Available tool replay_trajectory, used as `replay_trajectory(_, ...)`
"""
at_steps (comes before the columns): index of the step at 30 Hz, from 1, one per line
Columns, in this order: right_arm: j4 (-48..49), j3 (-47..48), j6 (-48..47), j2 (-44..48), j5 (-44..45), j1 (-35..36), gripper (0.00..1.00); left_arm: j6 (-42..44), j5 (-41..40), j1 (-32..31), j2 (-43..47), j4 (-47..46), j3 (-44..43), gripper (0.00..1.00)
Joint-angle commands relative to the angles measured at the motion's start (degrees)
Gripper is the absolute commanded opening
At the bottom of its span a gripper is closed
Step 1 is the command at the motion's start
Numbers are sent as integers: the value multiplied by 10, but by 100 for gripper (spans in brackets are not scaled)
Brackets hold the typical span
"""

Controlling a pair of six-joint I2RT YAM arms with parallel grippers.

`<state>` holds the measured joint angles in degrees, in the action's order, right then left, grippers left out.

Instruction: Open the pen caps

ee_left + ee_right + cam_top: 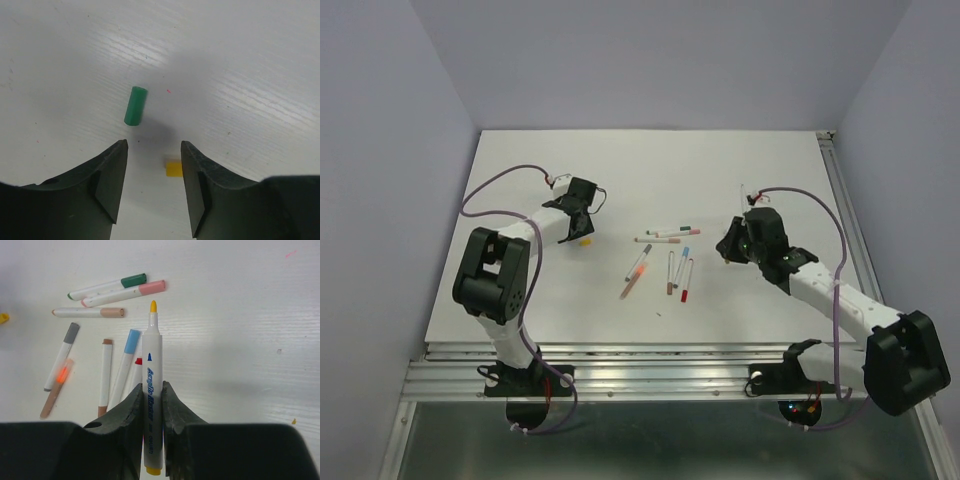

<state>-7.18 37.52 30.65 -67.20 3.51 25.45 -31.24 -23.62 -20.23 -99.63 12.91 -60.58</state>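
Yellow plastic marks both halves of this step. A yellow cap (173, 168) lies on the table (250, 60) between the fingers of the left end effector (154, 150), which stands open and holds nothing. The right end effector (152, 390) is clenched on the barrel of the yellow pen (152, 350), whose bare tip points away. A green cap (135, 106) lies just beyond the yellow one, not touching it. Both caps sit at the left, well apart from the capped pens (125, 294) in the middle (likely so loose caps stay clear of the unfinished work). The firm mid-barrel hold suits bracing a pen against a pull on its cap.
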Motion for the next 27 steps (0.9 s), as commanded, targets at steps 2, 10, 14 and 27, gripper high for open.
replay_trajectory(2, -12, 57, -29, -10, 34, -44, 5, 10, 30, 1, 79, -2, 3, 62)
replay_trajectory(10, -24, 96, -53, -101, 127, -87, 8, 36, 220, 1, 239, -144, 135, 99)
replay_trajectory(14, -18, 110, -54, -141, 137, -100, 11, 39, 262, 0, 283, -169, 176, 99)
replay_trajectory(27, -6, 194, -58, -295, 141, -140, 14, 51, 334, 0, 296, -206, 218, 99)
